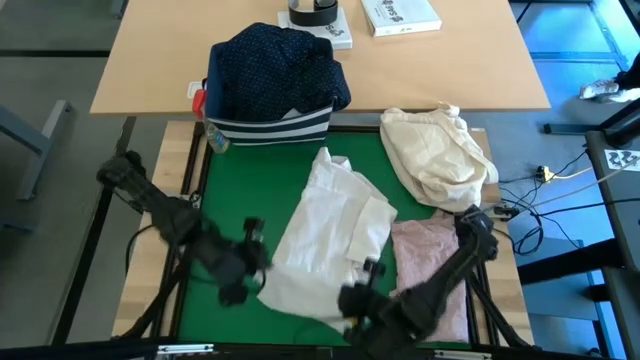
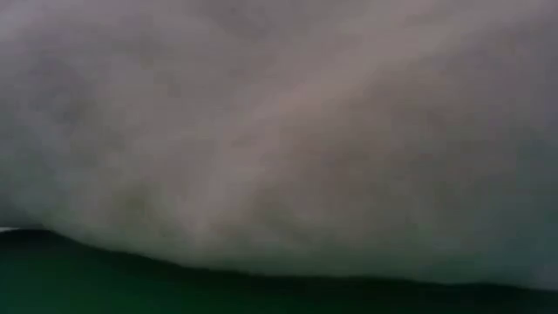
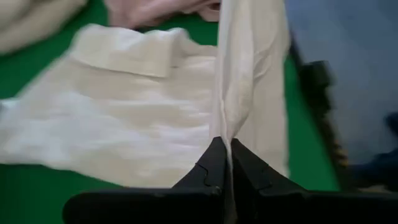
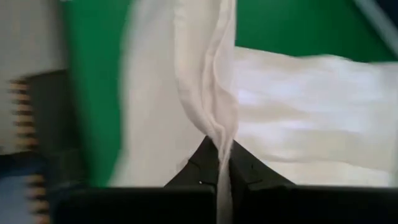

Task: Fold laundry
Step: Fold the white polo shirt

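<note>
The white shirt (image 1: 335,225) lies crumpled on the green mat, its near edge raised between both grippers. My left gripper (image 1: 258,278) is shut on the shirt's near-left end, and my right gripper (image 1: 352,300) on its near-right end. The pale pink top (image 1: 432,262) lies flat on the mat to the right, partly under the right arm. The navy white-dotted shirt (image 1: 275,70) sits heaped in the striped bin. The grey jeans are out of view. Pale cloth (image 2: 279,131) fills the low view. My left gripper (image 3: 226,149) pinches a bunched fold of the white shirt's near edge (image 3: 229,118) between its two fingers. The cloth runs away from the fingertips in a raised ridge, while the shirt's body (image 3: 118,118) lies on the mat. My right gripper (image 4: 224,152) pinches a gathered fold of the shirt's edge (image 4: 217,115) between its two fingers. The fold stands up as a ridge from the fingertips, and the remaining cloth (image 4: 311,106) lies spread on the mat.
A cream-beige cloth bundle (image 1: 440,155) lies at the mat's far right. The navy striped bin (image 1: 270,125) stands at the mat's far edge. On the wooden table behind are a book (image 1: 400,14) and a tape roll (image 1: 312,12). Bare green mat (image 1: 240,190) shows on the left.
</note>
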